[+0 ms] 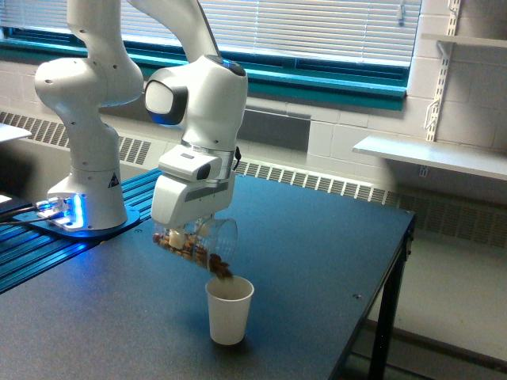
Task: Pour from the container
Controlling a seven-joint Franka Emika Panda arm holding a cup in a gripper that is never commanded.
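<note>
My gripper [190, 229] is shut on the container [203, 243], a clear cup tipped steeply with its mouth down toward the exterior view's right. Brown pieces lie along its lower side and spill from its rim. Directly under the rim stands a white paper cup [230, 309], upright on the dark table [317, 261]. The gripper's fingers are mostly hidden behind the hand and the container.
The arm's white base [83, 190] stands on a blue-lit plate at the exterior view's left. The table edge runs along the exterior view's right, with a leg at the corner [384, 332]. A radiator and a wall shelf [432, 154] lie behind.
</note>
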